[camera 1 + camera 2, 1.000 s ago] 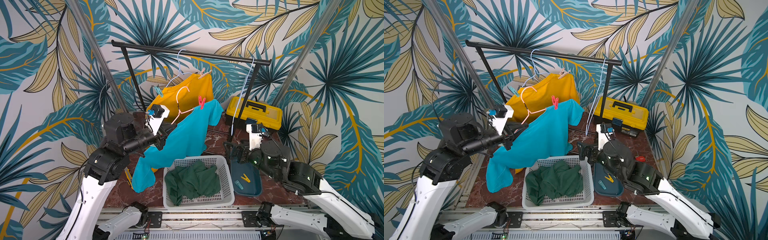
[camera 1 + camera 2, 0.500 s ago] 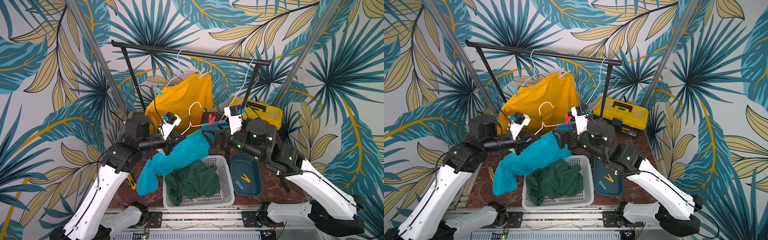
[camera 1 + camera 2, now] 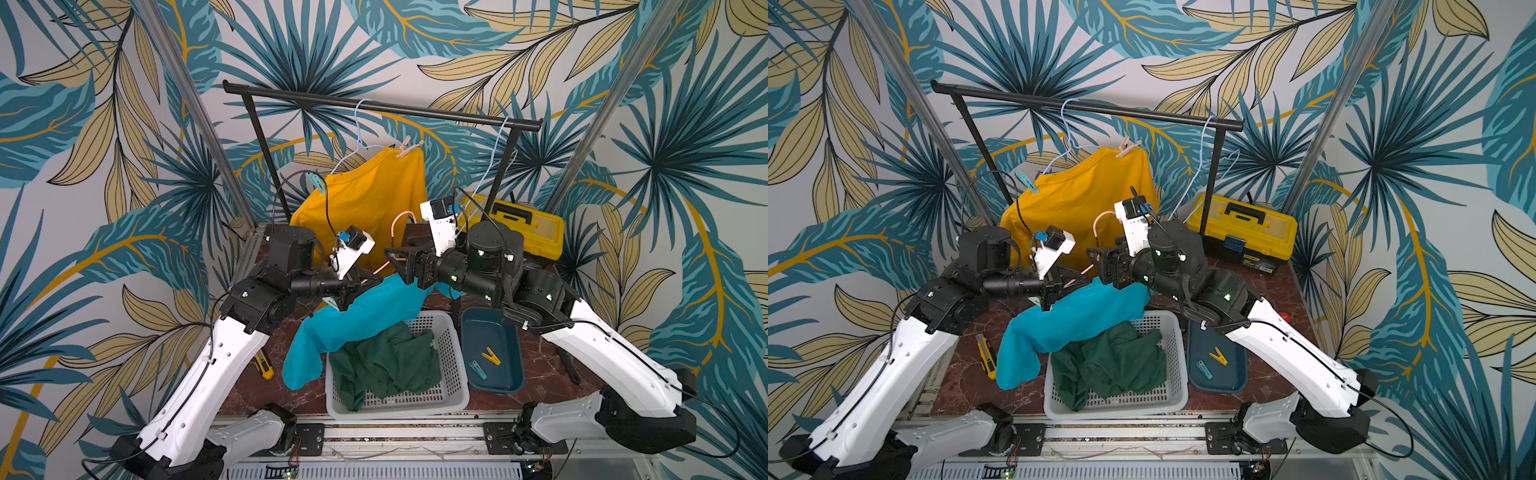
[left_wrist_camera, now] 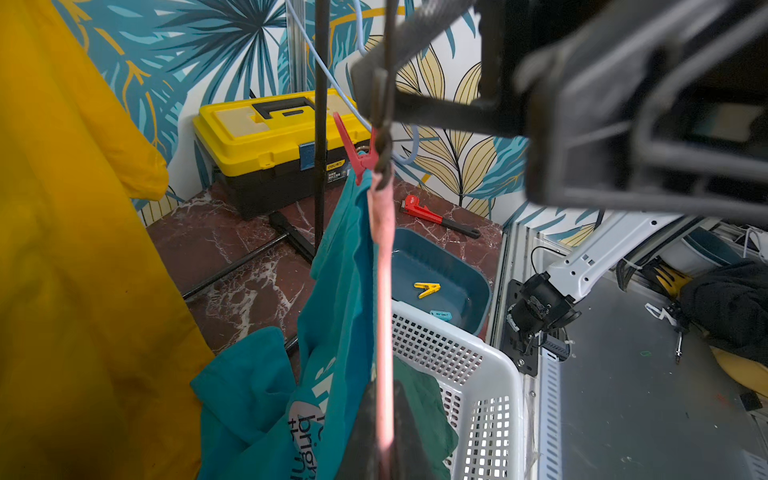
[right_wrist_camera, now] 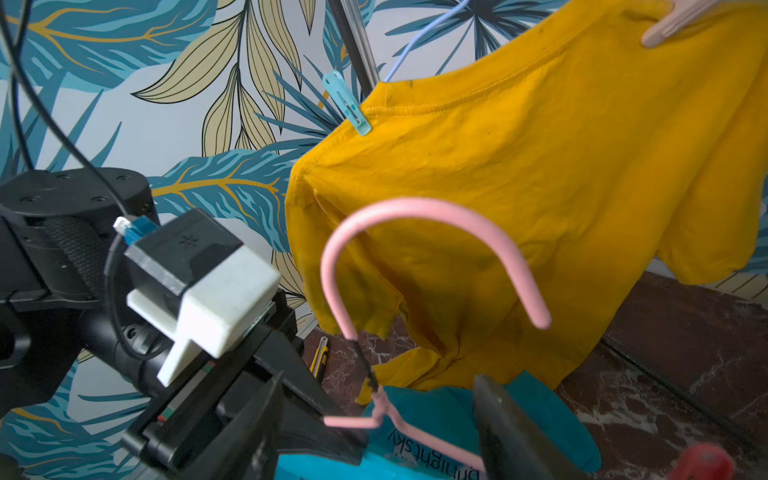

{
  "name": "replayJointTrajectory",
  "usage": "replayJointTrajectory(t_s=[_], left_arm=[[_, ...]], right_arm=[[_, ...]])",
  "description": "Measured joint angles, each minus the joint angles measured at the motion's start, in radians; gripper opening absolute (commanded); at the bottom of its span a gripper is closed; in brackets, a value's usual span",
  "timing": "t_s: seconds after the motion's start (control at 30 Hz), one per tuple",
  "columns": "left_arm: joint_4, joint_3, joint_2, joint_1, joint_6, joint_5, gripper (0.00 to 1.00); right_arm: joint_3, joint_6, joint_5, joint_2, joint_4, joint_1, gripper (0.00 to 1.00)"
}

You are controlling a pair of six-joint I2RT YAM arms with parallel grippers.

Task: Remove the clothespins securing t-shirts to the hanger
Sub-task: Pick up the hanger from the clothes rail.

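1. Red clothespin (image 4: 353, 151) still pins the turquoise t-shirt (image 3: 361, 316) to the pink hanger (image 5: 415, 216), which is now lowered above the laundry basket (image 3: 453, 374).
2. Right pincer (image 5: 378, 380) has risen from beside the basket. It is half open and empty, with the clothespin just beside it.
3. Left pincer (image 4: 376, 432) is clamped on the hanger. Squeeze-off looks imminent.

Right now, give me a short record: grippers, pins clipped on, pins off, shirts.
left gripper: shut on pink hanger
right gripper: open, near red clothespin
clipped on: red clothespin on turquoise shirt; mint clothespin, tan clothespin on yellow shirt
in tray: yellow clothespin, teal clothespin
in basket: green shirt
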State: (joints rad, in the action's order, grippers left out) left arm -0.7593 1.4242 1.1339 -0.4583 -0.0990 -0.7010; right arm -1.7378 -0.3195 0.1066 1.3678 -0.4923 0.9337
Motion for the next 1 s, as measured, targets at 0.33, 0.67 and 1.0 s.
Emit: replayJointTrajectory(t_s=[0.33,0.67,1.0], left_arm=[[0.0,0.0,0.001,-0.01,0.0,-0.001,0.0],[0.0,0.0,0.001,-0.014,0.0,0.0,0.0],[-0.005,0.001,0.001,-0.021,0.001,-0.011,0.0]], right_arm=[[-0.006,0.0,0.001,0.014,0.018,0.0,0.46],[0.005,0.002,0.001,0.017,0.041,0.0,0.22],[0.024,0.022,0.02,0.024,0.044,-0.007,0.0]])
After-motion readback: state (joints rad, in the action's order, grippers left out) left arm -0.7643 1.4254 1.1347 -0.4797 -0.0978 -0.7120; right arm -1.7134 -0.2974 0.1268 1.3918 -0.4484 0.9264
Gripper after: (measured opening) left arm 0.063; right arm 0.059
